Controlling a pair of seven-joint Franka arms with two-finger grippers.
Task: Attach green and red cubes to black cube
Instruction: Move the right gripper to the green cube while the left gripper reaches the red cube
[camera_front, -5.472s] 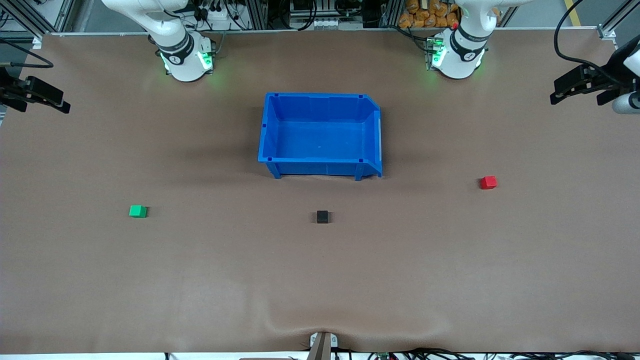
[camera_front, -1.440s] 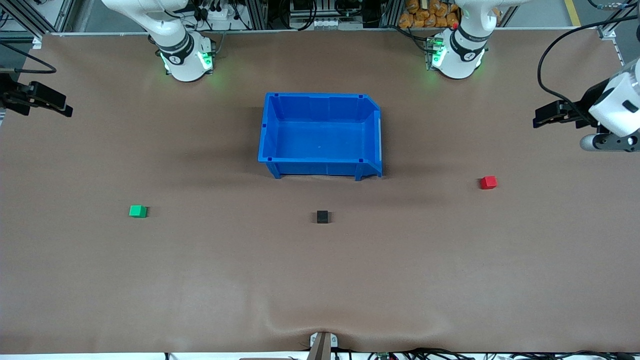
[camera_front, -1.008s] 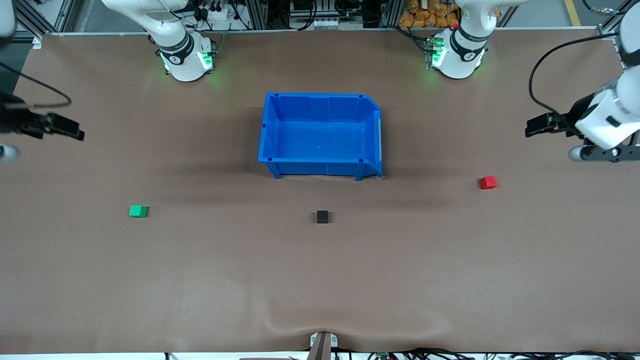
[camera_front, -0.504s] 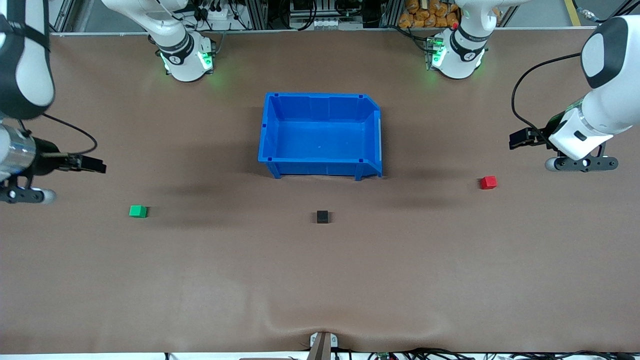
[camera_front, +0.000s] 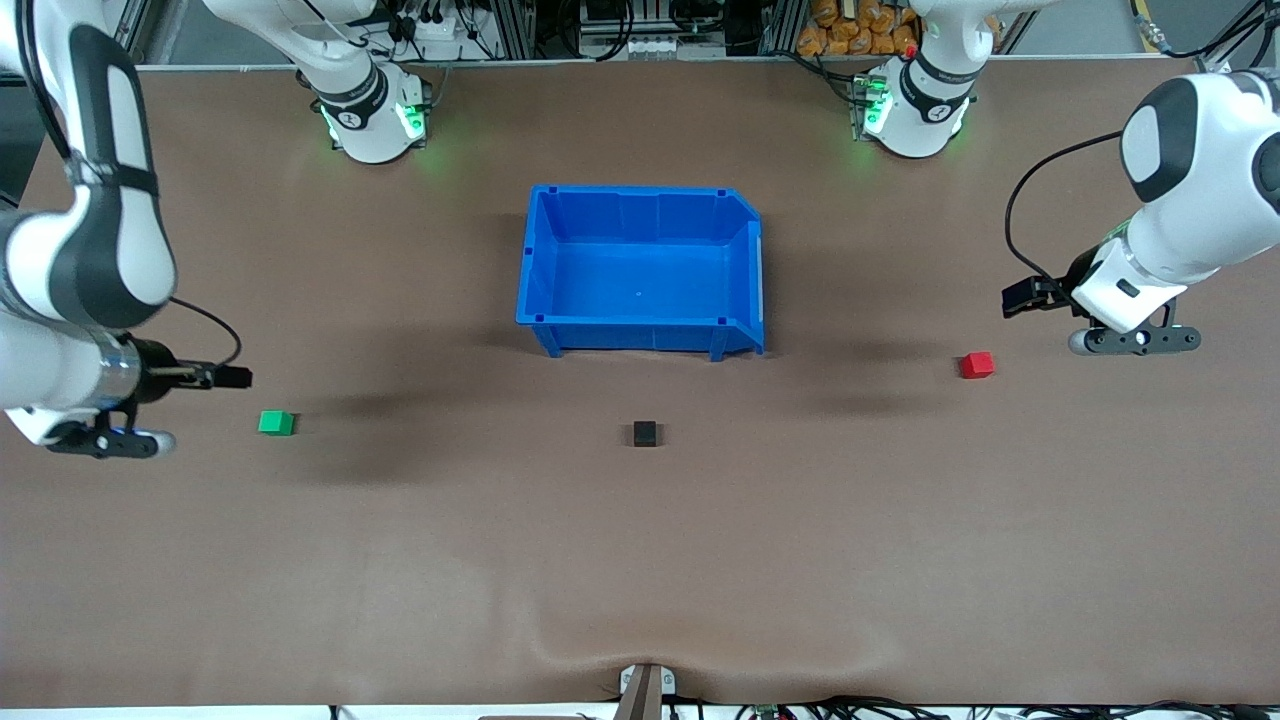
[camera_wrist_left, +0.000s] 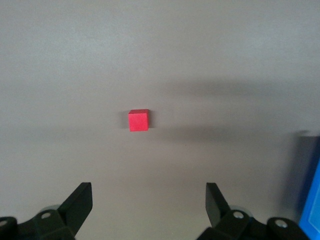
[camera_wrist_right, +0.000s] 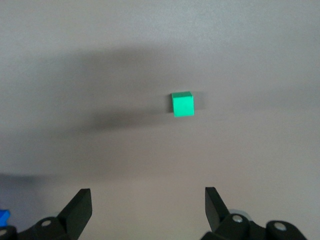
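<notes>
The left gripper (camera_front: 1010, 300) hangs over the bench (camera_front: 640, 560) near the red cube (camera_front: 977, 365), fingers apart and empty. The right gripper (camera_front: 240, 377) hangs near the green cube (camera_front: 276, 423), fingers also apart. The black cube (camera_front: 645, 433) sits between them, nearer the camera than the blue bin (camera_front: 640, 320). The cubes are tiny, so I think an off-centre descent can push one away instead of gripping it.

no legible text, label, brand, number or sign appears in any view. small dark markings on the collars of the two arm bases at the top of the front view cannot be read.
</notes>
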